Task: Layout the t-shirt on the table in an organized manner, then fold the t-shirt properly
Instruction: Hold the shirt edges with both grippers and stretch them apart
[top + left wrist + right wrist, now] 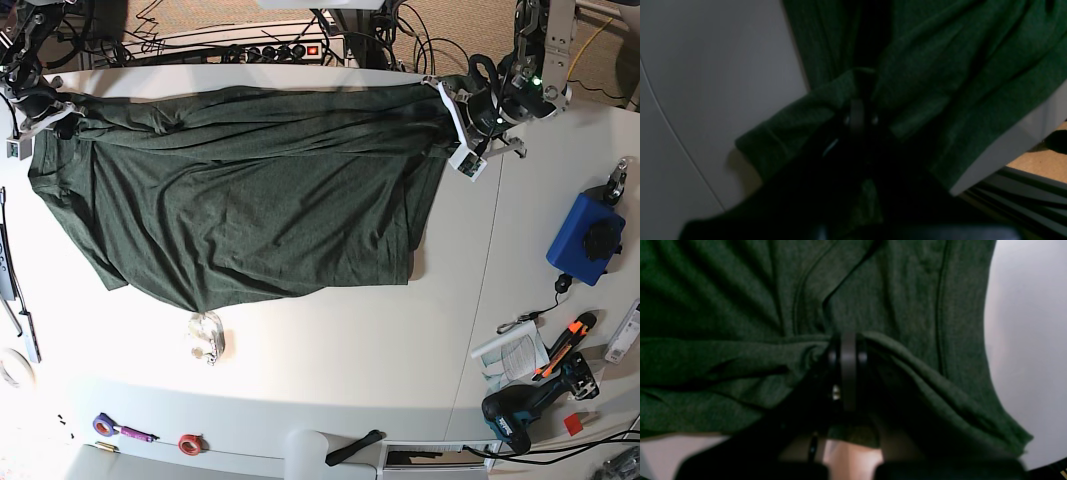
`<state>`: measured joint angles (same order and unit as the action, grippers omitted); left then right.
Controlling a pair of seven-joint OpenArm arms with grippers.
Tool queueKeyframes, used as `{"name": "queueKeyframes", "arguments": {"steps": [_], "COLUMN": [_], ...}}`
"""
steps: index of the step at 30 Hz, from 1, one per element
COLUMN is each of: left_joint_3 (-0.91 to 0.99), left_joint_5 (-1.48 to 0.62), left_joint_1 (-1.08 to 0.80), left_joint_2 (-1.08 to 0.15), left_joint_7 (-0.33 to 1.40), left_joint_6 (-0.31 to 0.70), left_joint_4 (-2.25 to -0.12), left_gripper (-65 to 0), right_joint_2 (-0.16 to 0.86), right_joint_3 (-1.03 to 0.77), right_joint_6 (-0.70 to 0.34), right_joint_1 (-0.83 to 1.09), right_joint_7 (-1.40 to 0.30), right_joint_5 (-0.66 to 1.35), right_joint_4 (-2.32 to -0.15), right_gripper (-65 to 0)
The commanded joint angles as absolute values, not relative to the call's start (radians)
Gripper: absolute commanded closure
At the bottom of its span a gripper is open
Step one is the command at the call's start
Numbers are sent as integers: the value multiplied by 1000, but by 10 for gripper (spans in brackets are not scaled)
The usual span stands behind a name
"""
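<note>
While both tools pinch it, left tool (858, 115), right tool (847, 350), t-shirt (240, 200) dark green, stretched wide, wrinkled.

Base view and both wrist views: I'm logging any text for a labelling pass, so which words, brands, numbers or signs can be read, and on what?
None can be read.
t-shirt: plain green, no print or tag showing in any view.
booklet on the table: carries marks, too small to read.
blue box: no legible label.
drill: any branding too small to read.
Wrist views: only fabric, table and dark, blurred claw parts; no text.
</note>
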<state>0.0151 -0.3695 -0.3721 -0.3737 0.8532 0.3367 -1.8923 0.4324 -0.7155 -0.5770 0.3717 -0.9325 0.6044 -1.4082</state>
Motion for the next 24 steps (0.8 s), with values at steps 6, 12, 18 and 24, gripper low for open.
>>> {"name": "queueKeyframes", "arguments": {"steps": [6,12,18,24], "left_joint_3": [18,19,19,19], "left_joint_5": [-327,-327,-326,-326], "left_joint_1": [-332,-304,-302,-302], "left_joint_2": [-382,-382,-382,-382], "left_joint_7": [926,920,928,944], "left_joint_6": [311,312,314,313], "left_joint_4": [-1878,-1879,-1891,-1990], "left_gripper": [-211,-211,-211,-211], "right_joint_2": [429,430,430,429], "right_joint_3": [-709,-709,-709,-770], "right_joint_6": [-557,-557,-557,-549], "right_joint_1": [398,395,396,396], "right_joint_7": [-1064,-1061,-1066,-1047], "right_joint_5": [509,509,508,508], "right_joint_4": [-1395,-1395,-1415,-1548], "right_gripper": [-184,-189,-189,-189]}}
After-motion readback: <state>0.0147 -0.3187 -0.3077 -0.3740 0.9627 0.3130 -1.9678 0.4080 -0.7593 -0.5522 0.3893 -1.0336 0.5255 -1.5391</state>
